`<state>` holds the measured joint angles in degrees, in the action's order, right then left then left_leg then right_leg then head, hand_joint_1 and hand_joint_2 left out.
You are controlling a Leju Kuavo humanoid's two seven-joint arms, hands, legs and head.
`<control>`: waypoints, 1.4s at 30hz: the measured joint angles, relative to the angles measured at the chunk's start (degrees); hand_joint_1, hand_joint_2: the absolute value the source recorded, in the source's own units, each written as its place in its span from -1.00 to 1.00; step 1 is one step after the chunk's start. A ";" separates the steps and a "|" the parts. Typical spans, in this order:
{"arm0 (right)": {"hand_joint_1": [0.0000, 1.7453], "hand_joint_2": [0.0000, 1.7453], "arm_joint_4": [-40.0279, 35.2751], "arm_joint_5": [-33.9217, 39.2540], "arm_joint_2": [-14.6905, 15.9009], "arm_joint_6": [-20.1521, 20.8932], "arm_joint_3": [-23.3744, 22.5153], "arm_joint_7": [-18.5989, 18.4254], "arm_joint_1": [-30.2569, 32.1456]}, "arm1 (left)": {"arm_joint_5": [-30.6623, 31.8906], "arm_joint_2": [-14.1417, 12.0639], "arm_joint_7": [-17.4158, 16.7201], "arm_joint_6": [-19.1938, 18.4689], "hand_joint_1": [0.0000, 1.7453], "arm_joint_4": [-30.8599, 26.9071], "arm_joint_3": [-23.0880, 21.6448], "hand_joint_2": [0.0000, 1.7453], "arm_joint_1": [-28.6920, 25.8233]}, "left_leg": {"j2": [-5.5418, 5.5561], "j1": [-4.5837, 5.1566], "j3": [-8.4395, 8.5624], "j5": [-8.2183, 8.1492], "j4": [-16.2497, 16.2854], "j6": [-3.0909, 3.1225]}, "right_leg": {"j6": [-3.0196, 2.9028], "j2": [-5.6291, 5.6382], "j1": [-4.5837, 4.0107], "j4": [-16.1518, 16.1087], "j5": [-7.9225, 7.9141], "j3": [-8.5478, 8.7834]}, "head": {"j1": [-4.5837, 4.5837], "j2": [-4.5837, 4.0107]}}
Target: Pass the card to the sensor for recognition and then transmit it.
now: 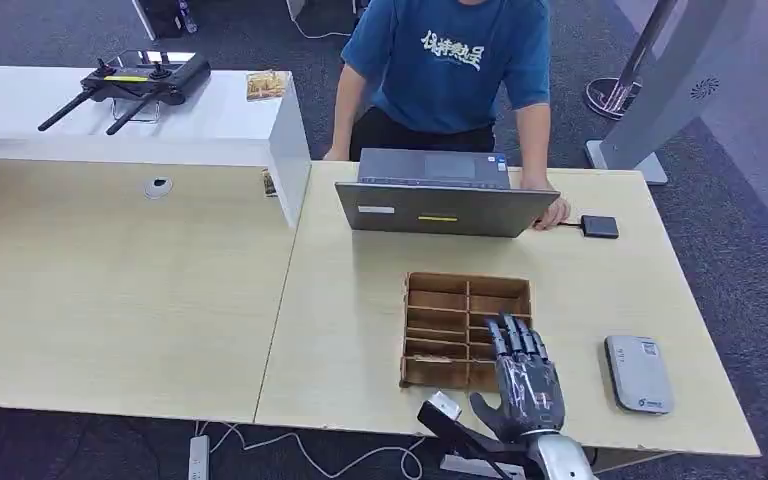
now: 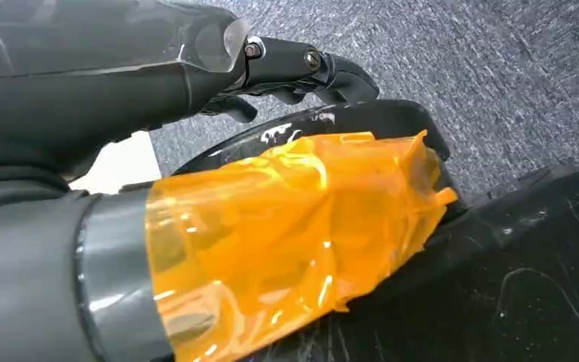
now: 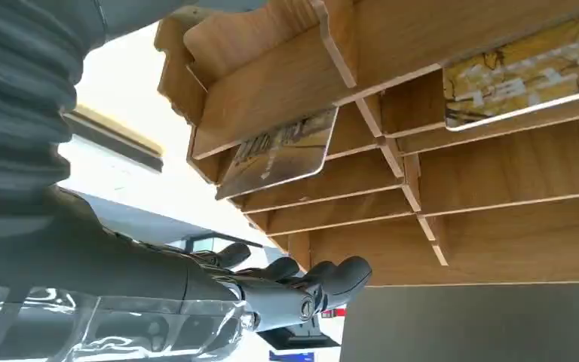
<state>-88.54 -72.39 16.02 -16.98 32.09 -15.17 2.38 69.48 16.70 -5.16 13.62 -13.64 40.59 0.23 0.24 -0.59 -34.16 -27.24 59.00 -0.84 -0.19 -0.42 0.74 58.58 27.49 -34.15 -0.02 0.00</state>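
Right hand [image 1: 526, 385] is hovering over the near right slots of the wooden rack [image 1: 450, 290], fingers extended and slightly apart, holding nothing. A card [image 3: 279, 154] is standing in a slot. Advice: lower straight, pinch the card's top edge, avoid dividers. Left hand [image 2: 301, 68]: finger state unclear.

The brown wooden slotted card rack [image 1: 465, 330] sits on the pale wooden table [image 1: 340, 330], before the grey open laptop [image 1: 445, 205]. The grey flat card sensor [image 1: 638, 374] lies right of the rack; a small black box [image 1: 599, 226] lies right of the laptop.
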 joint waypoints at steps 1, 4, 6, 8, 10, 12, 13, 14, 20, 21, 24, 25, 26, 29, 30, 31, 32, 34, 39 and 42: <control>-1.00 1.00 0.09 -0.22 -0.07 0.00 0.00 0.00 0.00 | 0.07 -0.02 0.09 0.07 -1.00 0.00 -0.02 -1.00 -0.01 | 0.00 0.00 0.00 0.00 0.00 0.00 | 0.00 0.00 0.00 0.00 0.00 0.00 | 0.00 0.00; -1.00 1.00 0.39 -1.35 -0.17 0.13 0.00 -0.26 -0.02 | 0.79 -0.02 0.31 0.44 -1.00 0.00 -0.11 -1.00 -0.03 | 0.00 0.00 0.00 0.00 0.00 0.00 | 0.00 0.00 0.00 0.00 0.00 0.00 | 0.00 0.00; -1.00 1.00 0.50 -2.28 -0.17 0.20 0.00 -0.59 -0.07 | 1.03 -0.02 0.48 0.50 -1.00 0.00 -0.22 -1.00 -0.04 | 0.00 0.00 0.00 0.00 0.00 0.00 | 0.00 0.00 0.00 0.00 0.00 0.00 | 0.00 0.00; -1.00 1.00 0.53 -4.07 -0.09 0.28 -0.02 -1.31 -0.11 | 1.34 -0.04 0.48 0.57 -1.00 0.00 -0.37 -1.00 -0.05 | 0.00 0.00 0.00 0.00 0.00 0.00 | 0.00 0.00 0.00 0.00 0.00 0.00 | 0.00 0.00; -1.00 1.00 0.44 -6.38 0.53 0.24 -0.39 -2.29 -0.11 | 1.82 -0.07 0.46 0.61 -1.00 0.02 -0.74 -1.00 -0.07 | 0.00 0.00 0.00 0.00 0.00 0.00 | 0.00 0.00 0.00 0.00 0.00 0.00 | 0.00 0.02; -1.00 1.00 -0.17 -7.39 1.22 0.15 -0.78 -2.56 -0.06 | 2.01 -0.09 0.42 0.59 -1.00 0.02 -1.03 -1.00 -0.08 | 0.00 0.00 0.00 0.00 0.00 0.00 | 0.00 0.00 0.00 0.00 0.00 0.00 | 0.00 0.02; -1.00 1.00 -0.48 -7.61 1.55 0.15 -1.01 -2.62 -0.06 | 2.01 -0.09 0.37 0.59 -1.00 0.02 -1.07 -1.00 -0.09 | 0.00 0.00 0.00 0.00 0.00 0.00 | 0.00 0.00 0.01 0.00 0.00 0.00 | 0.00 0.00; -1.00 1.00 -0.79 -7.68 1.86 0.13 -1.25 -2.73 -0.05 | 2.03 -0.11 0.31 0.59 -1.00 0.02 -1.09 -1.00 -0.09 | 0.00 0.01 0.00 0.00 0.00 0.00 | 0.00 0.00 0.01 -0.01 0.00 0.00 | 0.00 0.00; -1.00 1.00 -1.73 -7.96 2.60 0.20 -1.92 -2.78 0.03 | 2.17 -0.13 0.11 0.53 -1.00 0.02 -1.20 -1.00 -0.09 | 0.00 0.01 0.01 0.00 0.01 0.00 | 0.00 0.00 0.01 -0.01 0.00 0.00 | 0.00 0.00; -1.00 1.00 -1.90 -8.03 2.69 0.31 -2.03 -2.73 0.03 | 2.21 -0.13 0.09 0.39 -1.00 0.02 -1.22 -1.00 -0.09 | 0.00 0.01 0.01 0.00 0.01 0.00 | 0.00 0.00 0.01 -0.01 0.00 0.00 | 0.00 0.00; -1.00 1.00 -2.03 -7.96 2.97 1.09 -2.38 -2.10 -0.06 | 2.75 -0.13 0.02 0.28 -1.00 0.02 -1.49 -1.00 -0.09 | 0.00 0.00 0.01 0.00 0.01 0.00 | 0.00 0.00 0.01 0.00 0.00 0.00 | 0.00 0.00; -1.00 1.00 -2.03 -7.83 3.08 1.33 -2.43 -1.81 -0.11 | 2.95 -0.13 0.02 0.29 -1.00 0.02 -1.53 -1.00 -0.09 | 0.00 0.00 0.00 0.00 0.01 0.00 | 0.00 0.00 0.00 0.00 0.00 0.00 | 0.00 0.00; -1.00 1.00 -2.03 -7.41 3.10 1.68 -2.47 -1.48 -0.18 | 3.11 -0.13 0.02 0.29 -1.00 0.02 -1.60 -1.00 -0.09 | 0.00 0.00 0.01 0.00 0.01 0.00 | 0.00 0.00 0.00 0.00 0.00 0.00 | 0.00 0.00; -1.00 1.00 -2.03 -7.13 3.10 2.03 -2.49 -1.05 -0.36 | 3.65 -0.15 0.02 0.33 -1.00 0.02 -1.92 -1.00 -0.09 | 0.00 0.01 0.00 0.00 0.01 0.00 | 0.00 -0.01 0.01 0.00 0.00 0.00 | 0.02 0.00; -1.00 1.00 -2.03 -6.98 3.10 2.05 -2.51 -0.98 -0.39 | 3.70 -0.15 0.02 0.33 -1.00 0.02 -2.03 -1.00 -0.09 | 0.00 0.01 0.00 0.00 0.01 0.00 | 0.00 -0.01 0.01 0.00 0.00 0.01 | 0.00 0.00; -1.00 1.00 -2.01 -6.80 3.10 2.05 -2.54 -0.92 -0.40 | 3.72 -0.15 0.02 0.35 -1.00 0.02 -2.12 -1.00 -0.09 | 0.00 0.01 0.00 0.00 0.01 0.00 | 0.00 -0.01 0.01 0.00 0.00 0.01 | 0.00 0.02; -1.00 1.00 -2.01 -6.63 3.10 2.08 -2.54 -0.87 -0.41 | 3.78 -0.15 0.02 0.42 -1.00 0.02 -2.25 -1.00 -0.10 | 0.00 0.01 0.00 0.00 0.01 0.00 | 0.00 -0.01 0.01 0.00 0.00 0.01 | 0.00 0.00; -1.00 1.00 -2.01 -6.21 3.10 2.30 -2.54 -0.50 -0.49 | 4.18 -0.17 0.02 0.75 -1.00 0.02 -2.60 -1.00 -0.10 | 0.00 0.01 -0.01 0.00 0.01 0.00 | 0.00 -0.01 0.01 0.00 0.00 0.01 | 0.00 0.00; -1.00 1.00 -1.44 -3.44 3.10 4.65 -2.43 0.39 -1.33 | 5.44 -0.22 0.07 1.68 -1.00 0.02 -3.58 -1.00 -0.15 | 0.00 0.01 -0.01 0.00 0.01 0.00 | 0.00 -0.01 0.01 0.00 0.00 0.01 | 0.00 0.00; -1.00 1.00 -0.92 -1.95 3.13 6.01 -2.10 0.72 -1.77 | 5.94 -0.31 0.11 2.10 -1.00 0.22 -4.28 -1.00 -0.17 | 0.01 0.01 0.00 0.00 0.01 0.00 | 0.00 -0.01 0.01 0.00 0.00 0.01 | 0.00 0.00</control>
<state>-89.46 -74.34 19.15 -10.97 29.99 -14.45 0.61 75.43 16.39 -5.05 15.72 -13.42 36.30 0.05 0.25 -0.58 -34.16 -27.23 59.01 -0.84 -0.19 -0.43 0.75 58.58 27.49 -34.14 -0.02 0.00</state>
